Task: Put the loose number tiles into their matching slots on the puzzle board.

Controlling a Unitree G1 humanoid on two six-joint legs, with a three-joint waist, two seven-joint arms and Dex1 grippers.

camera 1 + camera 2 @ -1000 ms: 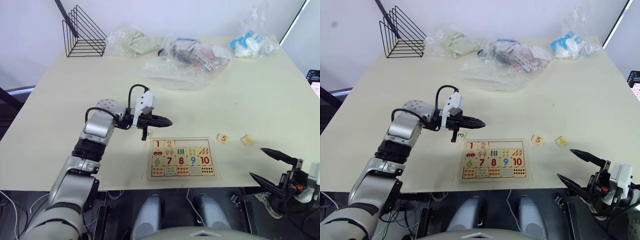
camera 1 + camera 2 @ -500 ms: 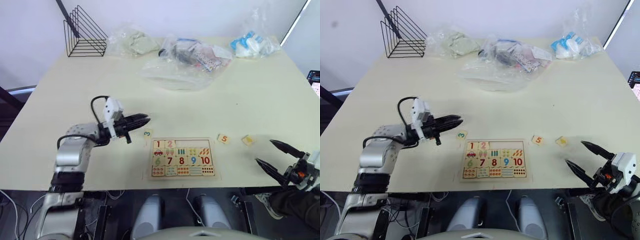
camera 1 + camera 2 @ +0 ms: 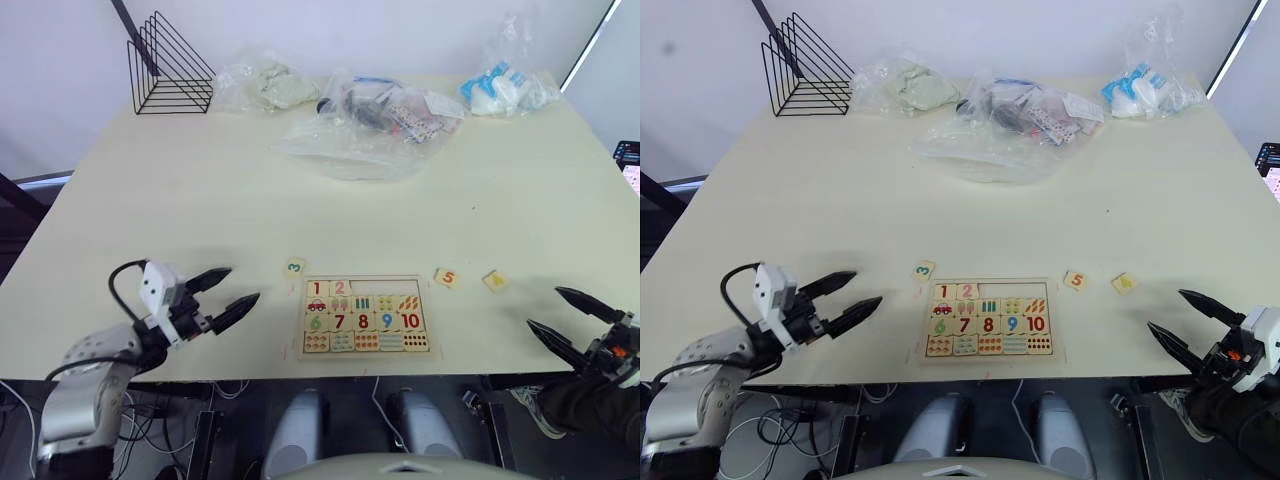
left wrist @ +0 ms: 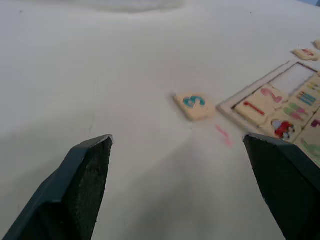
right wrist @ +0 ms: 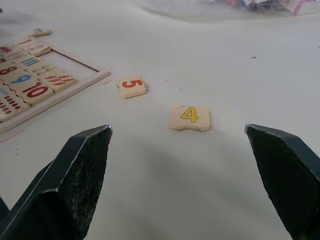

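**Left arm back at the table edge, three tiles still out**

Hanging low at the near left edge of the table [image 3: 120, 180], the left gripper [image 3: 222, 297] has its two fingers spread wide and holds nothing. A second ago it reached out over the table just beside the board's top left corner, fingers drawn together; half a second ago it was already further back; now it sits well clear of the board [image 3: 364, 316]. The 3 tile [image 3: 295, 267] lies flat on the table just beside that corner, outside the rim, about where it lay half a second ago. In the left wrist view it [image 4: 194, 105] lies ahead between the open fingers, with the 1 and 2 tiles seated in the top row beyond it.

The right gripper [image 3: 571, 316], also open wide and empty, hovers off the near right edge. It has shifted only slightly over the last second. Ahead of it, the 4 tile [image 5: 190, 117] lies loose and flat, and the 5 tile [image 5: 132, 85] lies between that and the board's right rim.

So the retreat leaves the count unchanged: the top row [image 3: 362, 289] holds 1 and 2, while the three recesses after them show bare wood. The 3, 4 and 5 all remain to be picked up; the 3 is nearest the left arm, the other two nearest the right.
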